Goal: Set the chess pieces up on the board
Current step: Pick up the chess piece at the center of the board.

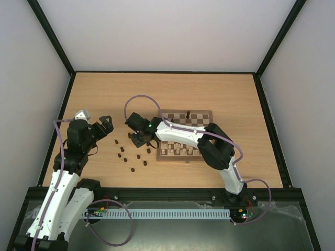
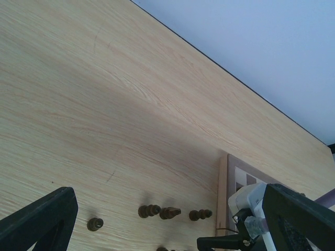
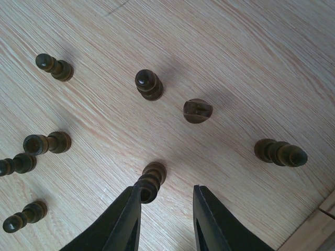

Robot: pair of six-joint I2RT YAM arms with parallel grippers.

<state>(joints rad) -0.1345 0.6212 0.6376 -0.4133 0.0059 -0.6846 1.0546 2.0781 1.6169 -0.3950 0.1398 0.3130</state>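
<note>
Reaching out to the left of the board [image 1: 201, 112], the right claw [image 3: 167, 197] hovers above a dark piece [image 3: 151, 181] on the tabletop [image 1: 172, 91]. Its jaws are parted, with neither finger touching the piece. The left claw [image 2: 167, 206] hangs spread wide and empty. More chess pieces [image 1: 128, 157] sit scattered close by. A lopsided squeeze could roll the small rounded piece out of reach or knock it into its neighbours.
</note>
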